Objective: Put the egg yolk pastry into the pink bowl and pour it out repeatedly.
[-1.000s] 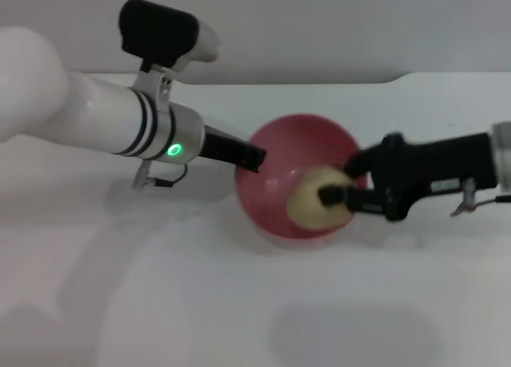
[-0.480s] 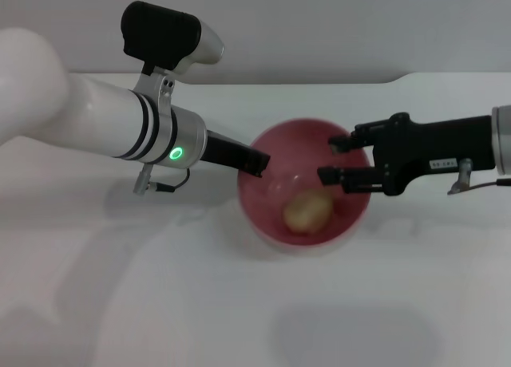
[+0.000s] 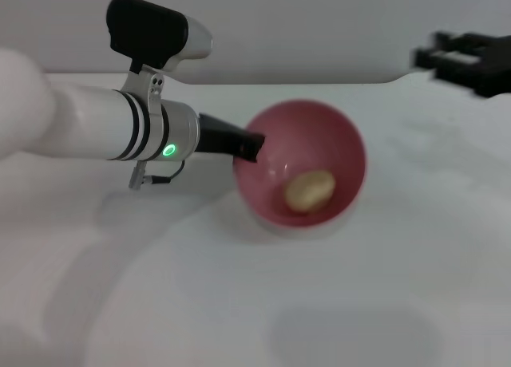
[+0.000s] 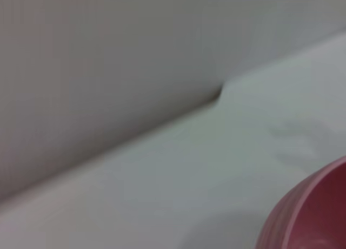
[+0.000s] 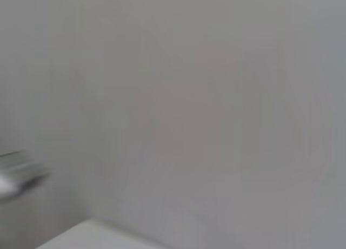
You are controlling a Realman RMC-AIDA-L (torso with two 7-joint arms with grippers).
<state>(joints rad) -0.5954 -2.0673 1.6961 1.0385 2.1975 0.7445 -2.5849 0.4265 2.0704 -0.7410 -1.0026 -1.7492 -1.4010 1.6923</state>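
Left tool (image 3: 249,147) blocking pink bowl (image 3: 343,140) rim's left side, right side open

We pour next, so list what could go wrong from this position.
1. The left gripper meets the pink bowl at one spot on its rim; tipped from there, the bowl may slip or twist.
2. The egg yolk pastry lies loose inside and could roll far across the table.
3. The right gripper is far off, unable to steady anything.
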